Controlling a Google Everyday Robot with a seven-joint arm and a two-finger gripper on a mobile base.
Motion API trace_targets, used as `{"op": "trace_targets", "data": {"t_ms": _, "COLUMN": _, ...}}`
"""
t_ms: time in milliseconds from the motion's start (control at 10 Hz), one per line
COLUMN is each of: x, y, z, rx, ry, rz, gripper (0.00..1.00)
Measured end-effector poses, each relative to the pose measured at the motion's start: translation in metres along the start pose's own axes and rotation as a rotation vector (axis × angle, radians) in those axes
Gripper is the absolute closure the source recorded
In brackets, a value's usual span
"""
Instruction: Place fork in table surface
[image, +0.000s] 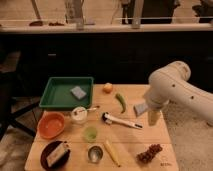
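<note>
Surface (140, 137): light wooden tabletop with plank grain, carrying everything listed here.
Green tray (60, 92): rectangular, at the far left corner of the surface.
Sponge (78, 92): grey-blue, lying inside the green tray toward its right side.
Fork (92, 108): small and silver, just in front of the green tray's right front corner. One end rests at the white cup and the other points right. It is well apart from the gripper.
White cup (78, 115): just in front of the green tray's front edge.
Gripper (153, 118): at the end of the white arm (175, 87), far to the right of the green tray. It points down over the right part of the surface. I cannot tell whether it is open or closed, and nothing can be seen held in it.
Grey-blue piece (140, 108): right of the green tray, just beside the arm's lower end. I cannot tell if it belongs to the arm.
Orange (107, 88): just right of the green tray.
Green chili (120, 102): right of the green tray, nearer than the orange.
Black-and-white utensil (121, 121): in front and right of the green tray.
Orange bowl (51, 125): in front of the green tray's left half.
Green cup (90, 133): in front of the green tray, nearer than the white cup.
Dark plate (46, 152): far in front of the green tray, at the near left edge.
Metal cup (95, 153): far in front of the green tray's right end.
Grapes (150, 153): in front and far right of the green tray.
</note>
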Motion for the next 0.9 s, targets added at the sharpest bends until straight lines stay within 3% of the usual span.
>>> {"op": "trace_targets", "data": {"t_ms": 500, "x": -0.067, "y": -0.013, "z": 0.001, "rx": 0.024, "ry": -0.031, "rz": -0.116, "gripper": 0.20}}
{"op": "trace_targets", "data": {"t_ms": 900, "x": -0.092, "y": -0.025, "z": 0.010, "rx": 0.033, "ry": -0.036, "rz": -0.153, "gripper": 0.20}}
